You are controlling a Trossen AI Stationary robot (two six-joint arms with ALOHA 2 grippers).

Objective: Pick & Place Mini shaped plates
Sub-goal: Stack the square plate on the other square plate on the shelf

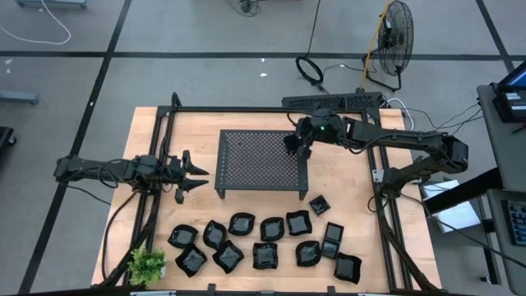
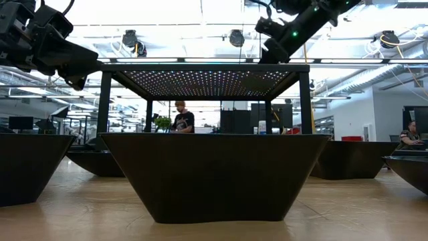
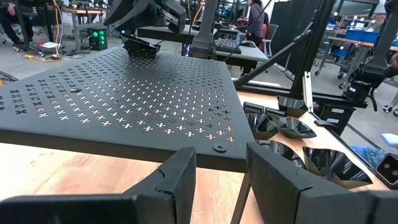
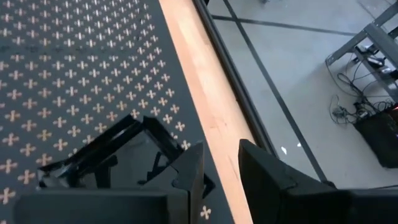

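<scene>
— What do we see at the right gripper (image 4: 221, 171)?
— Its fingers are parted, empty, beside a square mini plate (image 4: 106, 155) — just above the rack (image 1: 260, 161), far corner.
— The left gripper (image 1: 197, 175)?
— Spread, empty, beside the rack; other mini plates (image 1: 263, 242) lie nearer us.

A robotics lab: open hall with ceiling lights (image 2: 235, 37), desks with monitors (image 2: 20, 123), a floor fan (image 1: 396, 34), seated people (image 2: 182, 118).
</scene>
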